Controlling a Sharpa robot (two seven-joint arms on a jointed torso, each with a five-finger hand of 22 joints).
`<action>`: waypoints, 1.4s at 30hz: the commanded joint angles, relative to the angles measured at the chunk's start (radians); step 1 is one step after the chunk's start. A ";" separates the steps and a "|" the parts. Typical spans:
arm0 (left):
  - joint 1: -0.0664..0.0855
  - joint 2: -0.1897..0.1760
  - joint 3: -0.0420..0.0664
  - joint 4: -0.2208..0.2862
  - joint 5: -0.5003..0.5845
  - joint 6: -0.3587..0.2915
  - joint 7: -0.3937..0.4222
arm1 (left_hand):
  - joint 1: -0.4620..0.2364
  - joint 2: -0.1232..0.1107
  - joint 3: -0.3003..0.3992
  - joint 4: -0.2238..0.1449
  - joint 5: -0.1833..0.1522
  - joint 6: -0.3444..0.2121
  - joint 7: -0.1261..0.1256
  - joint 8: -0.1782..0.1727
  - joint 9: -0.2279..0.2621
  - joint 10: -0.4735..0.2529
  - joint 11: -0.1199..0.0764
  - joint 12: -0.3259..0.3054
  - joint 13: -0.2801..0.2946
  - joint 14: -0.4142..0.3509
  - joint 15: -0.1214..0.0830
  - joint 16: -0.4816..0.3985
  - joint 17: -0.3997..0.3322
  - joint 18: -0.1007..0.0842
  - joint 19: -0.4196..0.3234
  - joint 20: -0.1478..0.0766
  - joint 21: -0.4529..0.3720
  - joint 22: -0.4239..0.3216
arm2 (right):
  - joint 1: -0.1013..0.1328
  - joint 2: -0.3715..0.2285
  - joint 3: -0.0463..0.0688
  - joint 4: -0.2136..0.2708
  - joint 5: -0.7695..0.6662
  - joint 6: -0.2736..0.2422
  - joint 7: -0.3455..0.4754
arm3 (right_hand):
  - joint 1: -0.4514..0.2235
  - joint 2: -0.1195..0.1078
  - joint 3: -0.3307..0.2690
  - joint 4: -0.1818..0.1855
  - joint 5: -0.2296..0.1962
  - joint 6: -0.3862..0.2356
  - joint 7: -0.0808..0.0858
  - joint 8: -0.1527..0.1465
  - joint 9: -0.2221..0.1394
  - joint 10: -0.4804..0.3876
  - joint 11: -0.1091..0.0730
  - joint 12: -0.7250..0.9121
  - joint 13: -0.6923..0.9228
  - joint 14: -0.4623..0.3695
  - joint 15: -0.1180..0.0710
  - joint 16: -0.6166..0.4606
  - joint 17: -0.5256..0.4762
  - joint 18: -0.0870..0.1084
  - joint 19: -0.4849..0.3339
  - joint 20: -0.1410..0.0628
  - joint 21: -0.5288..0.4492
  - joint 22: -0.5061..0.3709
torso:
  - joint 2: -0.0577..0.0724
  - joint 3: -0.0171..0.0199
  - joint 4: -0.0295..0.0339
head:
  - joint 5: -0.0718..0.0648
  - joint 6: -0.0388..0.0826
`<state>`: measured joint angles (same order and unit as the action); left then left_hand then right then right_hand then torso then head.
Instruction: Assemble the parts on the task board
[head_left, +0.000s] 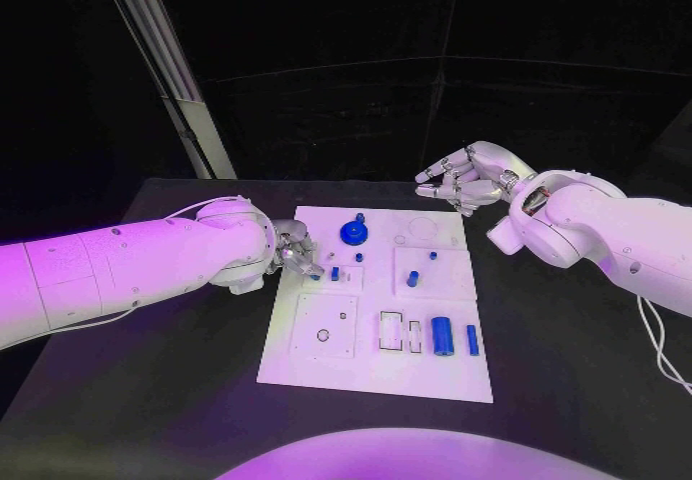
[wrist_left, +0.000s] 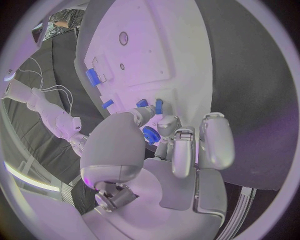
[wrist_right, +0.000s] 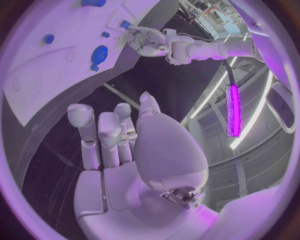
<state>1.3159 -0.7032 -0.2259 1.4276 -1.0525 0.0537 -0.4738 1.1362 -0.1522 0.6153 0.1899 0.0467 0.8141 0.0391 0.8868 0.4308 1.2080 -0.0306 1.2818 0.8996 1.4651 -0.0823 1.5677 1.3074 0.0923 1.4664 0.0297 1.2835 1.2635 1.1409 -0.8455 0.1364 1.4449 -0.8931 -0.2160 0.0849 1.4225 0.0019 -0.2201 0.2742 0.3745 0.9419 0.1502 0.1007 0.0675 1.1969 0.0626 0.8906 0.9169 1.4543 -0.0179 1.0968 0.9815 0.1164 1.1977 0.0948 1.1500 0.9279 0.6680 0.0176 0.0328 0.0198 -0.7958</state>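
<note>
The board (head_left: 378, 375) is lying in the middle of the black table (head_left: 577, 340), its long side running from 12 to 6 o'clock in the head view. Blue parts are sitting on it: a gear (head_left: 353, 233) near the far end, toward 12 o'clock; a small peg (head_left: 413, 279) standing in the square at about 2 o'clock of the board's centre, with another small piece (head_left: 431, 254) just beyond it; a fat cylinder (head_left: 441, 339) and a thin bar (head_left: 472, 340) lying side by side toward 4 o'clock, next to two empty slots. A small blue piece (head_left: 335, 272) is standing near the board's 9 o'clock edge, right at the left hand's fingertips; whether they are touching it I cannot tell. The left hand (head_left: 296, 250) is reaching over that edge from 9 o'clock, fingers curled downward toward the board; from the left wrist view its fingers (wrist_left: 181, 150) are hanging close together beside the gear (wrist_left: 150, 135) and small blue pieces, and whether anything is pinched between them I cannot tell. The right hand (head_left: 464, 177) is hovering beyond the board's far corner at about 1 o'clock, off the board, fingers curled loosely and somewhat apart, gripping nothing; the right wrist view is showing its fingers (wrist_right: 100, 135) empty, well apart from the gear (wrist_right: 99, 53)
</note>
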 joint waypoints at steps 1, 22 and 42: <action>-0.003 0.004 -0.002 0.001 0.000 0.023 -0.011 | -0.019 -0.008 -0.014 0.008 0.006 0.012 -0.002 -0.006 -0.003 0.013 0.000 0.009 0.012 0.106 -0.008 0.003 0.263 -0.016 0.009 -0.011 0.000 0.003 | 0.002 0.000 0.000 0.002 -0.001 0.003 0.005 | -0.001 0.009 -0.004 0.001 0.003 -0.008 0.001 0.004 0.001 -0.009 -0.001 0.002 -0.001 0.007 0.003 -0.005 0.000 0.016 -0.002 0.000 -0.004 -0.002 | 0.000 -0.0001 0.0005 | -0.002 -0.001; -0.003 0.005 -0.002 -0.008 0.000 -0.007 -0.023 | -0.059 -0.016 -0.043 0.039 0.007 0.039 -0.010 -0.011 -0.015 0.041 -0.008 0.025 0.051 0.106 -0.015 0.003 0.263 -0.017 0.012 -0.018 0.002 0.010 | 0.002 -0.003 0.000 0.004 -0.001 -0.001 0.005 | -0.003 0.010 -0.005 0.002 0.003 -0.009 0.001 0.004 0.001 -0.009 -0.001 0.003 -0.001 0.007 0.003 -0.006 -0.001 0.016 -0.002 0.000 -0.004 -0.002 | -0.001 -0.0005 0.0004 | -0.005 -0.002; -0.003 0.007 -0.002 -0.014 0.000 -0.017 -0.021 | -0.156 -0.034 -0.194 0.103 0.007 0.056 -0.009 -0.022 -0.034 0.044 -0.007 0.020 0.055 0.106 -0.015 0.003 0.263 -0.017 0.015 -0.018 -0.002 0.014 | 0.002 -0.007 0.000 0.005 -0.001 -0.001 0.003 | -0.007 0.010 -0.009 0.006 0.003 -0.009 0.001 0.005 0.001 -0.011 0.000 0.002 -0.003 0.007 0.003 -0.007 0.000 0.016 -0.002 0.000 -0.005 -0.003 | -0.001 0.0000 0.0005 | -0.006 -0.003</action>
<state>1.3122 -0.6957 -0.2282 1.4132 -1.0513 0.0437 -0.4908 0.9889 -0.1839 0.4258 0.2934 0.0503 0.8614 0.0301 0.8681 0.3982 1.2454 -0.0359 1.3012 0.9532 1.4651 -0.0894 1.5677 1.3073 0.0925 1.4657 0.0163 1.2835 1.2769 1.1409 -0.8524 0.1364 1.4470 -0.8932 -0.2164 0.0841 1.4186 0.0058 -0.2253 0.2795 0.3744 0.9419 0.1502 0.1007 0.0675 1.1896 0.0625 0.8906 0.9149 1.4543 -0.0179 1.0922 0.9815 0.1165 1.1977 0.0948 1.1500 0.9257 0.6673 0.0174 0.0329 0.0143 -0.7995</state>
